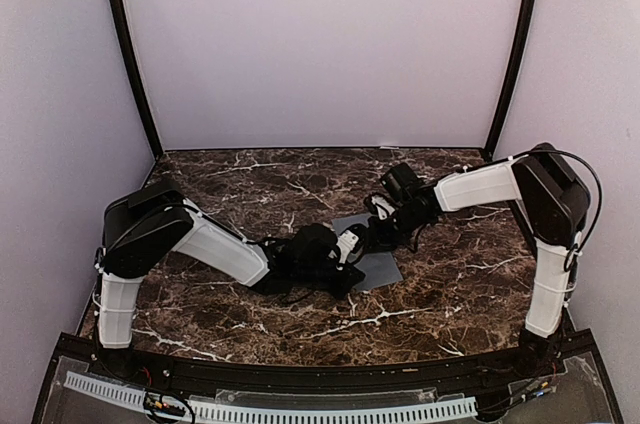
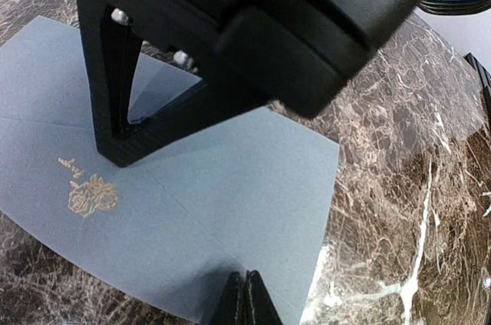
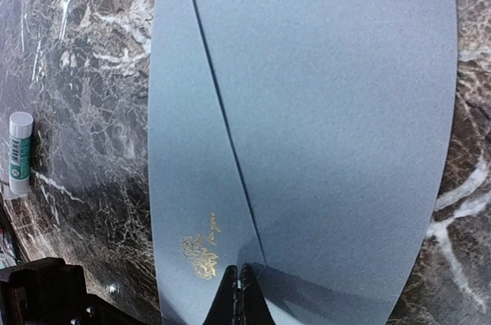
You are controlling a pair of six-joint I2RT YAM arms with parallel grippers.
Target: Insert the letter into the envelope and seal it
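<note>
From above, can make out only grey corners of the envelope (image 1: 386, 268) under the left gripper (image 1: 348, 247) and right gripper (image 1: 366, 235). At the left wrist, lose its left and near edges past the frame, and its far part behind the blurred right gripper. At the right wrist, lose its near end likewise. Cannot read the gold script (image 3: 211, 224) or the label on the stick (image 3: 21, 152).

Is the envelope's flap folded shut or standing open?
Folded shut: the envelope lies flat, its flap edge flush on the body. Sealed: cannot tell.
</note>
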